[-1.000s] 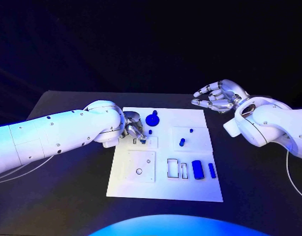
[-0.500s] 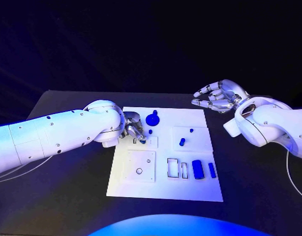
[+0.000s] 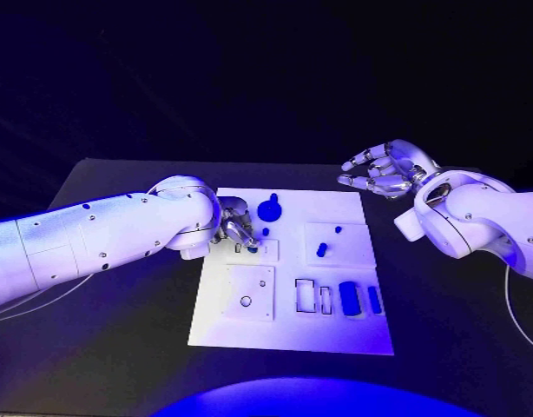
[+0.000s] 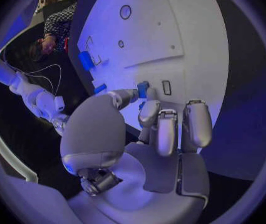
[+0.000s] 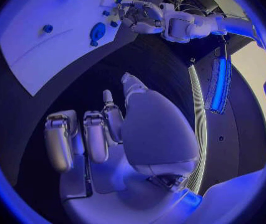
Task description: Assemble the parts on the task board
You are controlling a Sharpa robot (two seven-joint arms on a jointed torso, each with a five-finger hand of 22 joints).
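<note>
- Several small blue parts sit on the white task board (image 3: 289, 334), which lies flat in the middle of the black tabletop (image 3: 116, 347).
- One round blue part with a knob (image 3: 269, 208) stands near the far edge of the board, just beside the left hand (image 3: 238, 222).
- Two long blue parts, a fat blue bar (image 3: 349, 299) and a thin blue bar (image 3: 374, 300), lie side by side near the board's right edge, next to two empty slots with dark rims.
- One little oval blue part (image 3: 322, 250) lies on a raised white square on the right side of the board, with a tiny blue peg (image 3: 337, 230) a bit farther back.
- The left hand is down on the board's left side. In the left wrist view its thumb and a finger pinch a small blue part (image 4: 142, 89) right over the board, close to a small slot.
- The right hand (image 3: 382, 170) floats above the tabletop, off the board's far right corner. Its fingers are curled in and it holds nothing.
- Behind the tabletop the room is dark.
</note>
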